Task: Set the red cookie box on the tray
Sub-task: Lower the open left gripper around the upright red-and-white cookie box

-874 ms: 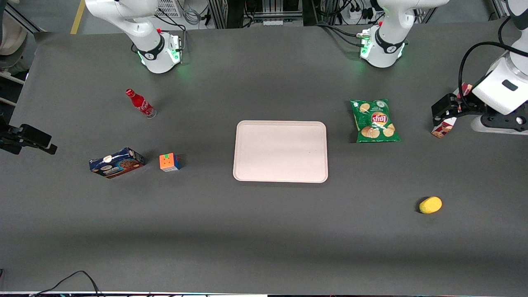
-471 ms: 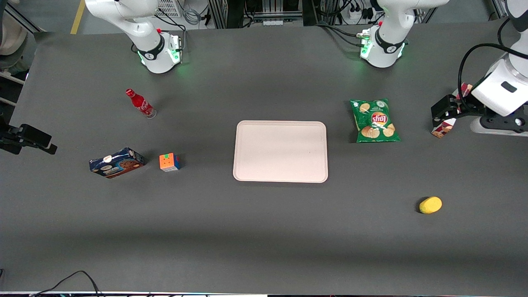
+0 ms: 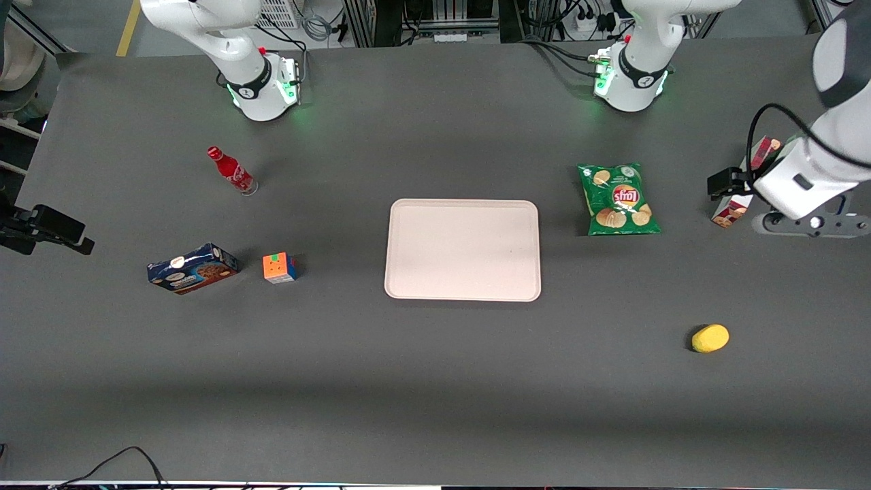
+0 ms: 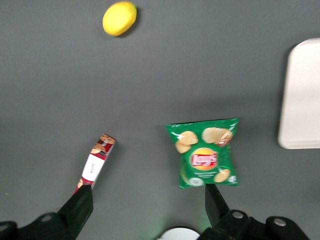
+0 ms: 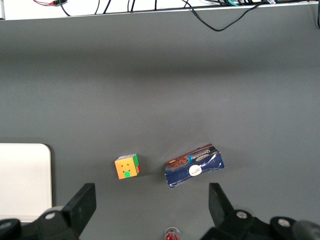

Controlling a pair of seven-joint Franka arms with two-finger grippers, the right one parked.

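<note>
While the gripper hangs with jaws apart, the red cookie box lies beside one finger, not between them.

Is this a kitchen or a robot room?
Probably a robot lab: white robot arm bases are bolted to a grey table holding a tray and snacks. The open claw hovers near the red cookie box.

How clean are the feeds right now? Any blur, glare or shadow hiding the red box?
Front view: evenly lit, sharp; the working arm covers only the middle of the red cookie box, and the gripper sits over it. Left wrist view: slightly soft, as if motion-blurred, yet the red cookie box, chips bag and tray read clearly; the gripper's fingers are spread wide. No glare in either.
</note>
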